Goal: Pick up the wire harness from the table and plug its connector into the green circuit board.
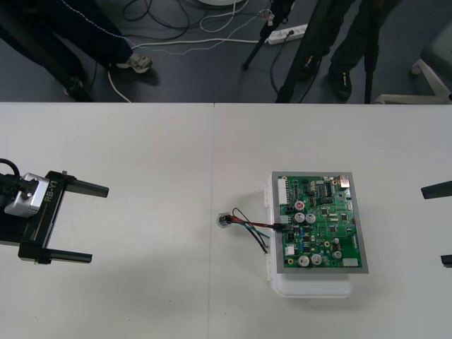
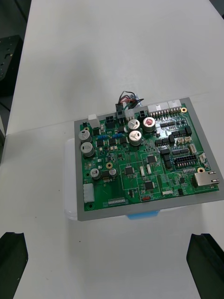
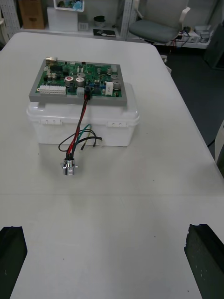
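your tabletop (image 1: 127,296) carries the green circuit board (image 1: 321,219) on its white base (image 1: 311,286). left claw (image 1: 81,223) sits released at the left edge, right claw (image 1: 443,224) released at the right. the wire harness (image 1: 254,224) has its plug (image 1: 280,226) seated in the board's left edge, and its socket (image 1: 224,220) is lying on the tabletop.

A robotics or electronics lab, by the look of it: a plain white table (image 1: 127,282) holding a bare green circuit board (image 1: 319,219) on a white base (image 1: 311,286), and beyond it a dark floor (image 1: 212,78) strewn with loose cables (image 1: 205,42), a power strip (image 1: 289,32) and black tripod legs (image 1: 258,44)
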